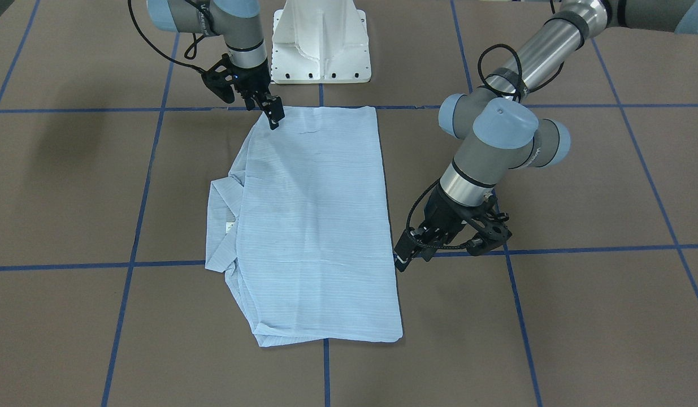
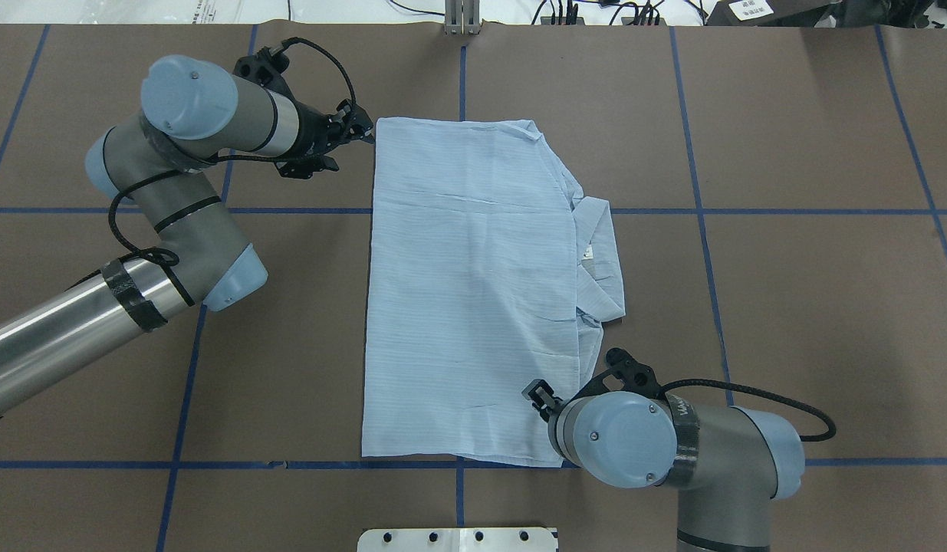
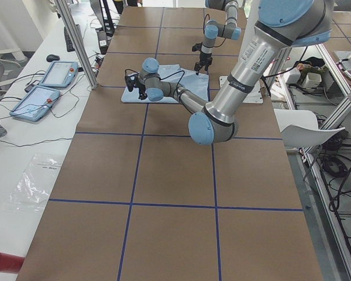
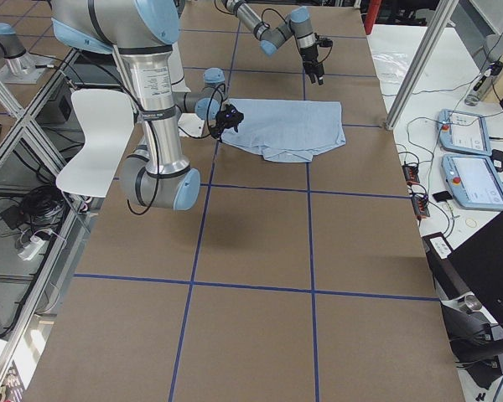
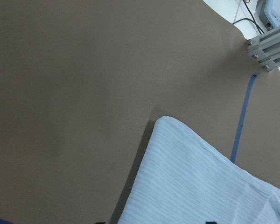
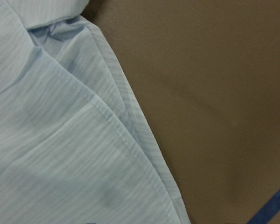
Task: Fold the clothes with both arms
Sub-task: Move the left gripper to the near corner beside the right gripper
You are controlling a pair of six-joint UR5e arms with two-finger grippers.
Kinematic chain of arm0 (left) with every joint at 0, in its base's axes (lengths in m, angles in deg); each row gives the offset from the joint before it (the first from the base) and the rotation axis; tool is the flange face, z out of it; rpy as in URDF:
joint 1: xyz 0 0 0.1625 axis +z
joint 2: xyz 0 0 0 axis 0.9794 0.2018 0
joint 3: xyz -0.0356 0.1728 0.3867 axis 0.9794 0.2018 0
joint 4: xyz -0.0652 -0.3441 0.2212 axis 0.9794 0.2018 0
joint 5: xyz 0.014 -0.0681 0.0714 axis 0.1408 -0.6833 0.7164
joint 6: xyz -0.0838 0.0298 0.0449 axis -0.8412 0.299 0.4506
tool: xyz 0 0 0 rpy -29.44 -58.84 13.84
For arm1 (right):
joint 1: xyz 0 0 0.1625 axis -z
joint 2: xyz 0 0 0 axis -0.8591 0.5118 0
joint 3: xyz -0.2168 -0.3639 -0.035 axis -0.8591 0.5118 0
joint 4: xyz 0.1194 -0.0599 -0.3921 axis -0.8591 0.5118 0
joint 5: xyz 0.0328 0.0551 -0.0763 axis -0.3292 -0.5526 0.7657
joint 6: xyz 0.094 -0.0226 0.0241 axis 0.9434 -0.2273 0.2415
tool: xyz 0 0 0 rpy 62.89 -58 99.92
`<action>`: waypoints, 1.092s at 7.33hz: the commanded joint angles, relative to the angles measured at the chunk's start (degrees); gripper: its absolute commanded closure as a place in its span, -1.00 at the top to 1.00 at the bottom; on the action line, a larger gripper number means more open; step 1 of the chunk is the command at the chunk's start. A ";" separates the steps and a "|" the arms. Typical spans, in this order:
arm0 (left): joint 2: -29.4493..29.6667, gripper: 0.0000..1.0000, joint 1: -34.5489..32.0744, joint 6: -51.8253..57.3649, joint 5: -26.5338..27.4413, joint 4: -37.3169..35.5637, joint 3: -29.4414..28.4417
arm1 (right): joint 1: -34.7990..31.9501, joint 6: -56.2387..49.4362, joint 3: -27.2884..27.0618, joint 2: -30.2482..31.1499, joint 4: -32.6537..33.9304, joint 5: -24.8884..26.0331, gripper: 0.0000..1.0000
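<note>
The clothes are one pale blue striped shirt (image 1: 315, 220) (image 2: 473, 291), lying flat on the brown table as a folded rectangle. Its collar (image 2: 596, 261) pokes out on my right side. My left gripper (image 2: 360, 135) (image 1: 402, 261) hovers low just outside the shirt's far left corner. In the left wrist view that corner (image 5: 177, 135) lies ahead, with the fingertips apart at the bottom edge, so the gripper is open. My right gripper (image 2: 537, 394) (image 1: 272, 116) sits over the near right corner, fingers apart and holding nothing. The right wrist view shows the shirt's folded, stitched edge and bare table beside it.
The white pedestal base (image 1: 320, 45) stands just behind the shirt's near edge. Blue tape lines (image 2: 699, 211) grid the table. An aluminium frame post (image 5: 266, 51) rises at the far edge. Control tablets (image 3: 58, 73) lie on a side bench.
</note>
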 commanded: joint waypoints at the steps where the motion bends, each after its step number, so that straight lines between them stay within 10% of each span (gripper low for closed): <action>1: -0.16 0.53 0.03 0.00 0.00 0.00 0.22 | -0.30 0.34 1.68 0.07 -4.49 -0.24 0.76; 4: -0.16 0.53 0.03 -0.09 0.00 0.00 0.48 | -0.48 0.43 1.42 0.42 -3.62 -0.50 -0.14; 5: -0.07 0.53 0.03 -0.61 0.00 0.00 0.57 | -0.57 0.43 1.15 0.33 -3.44 -0.59 -0.99; 8: -0.07 0.53 0.21 -1.32 0.00 0.00 0.57 | -0.92 0.43 0.72 0.33 -3.44 -0.68 -1.00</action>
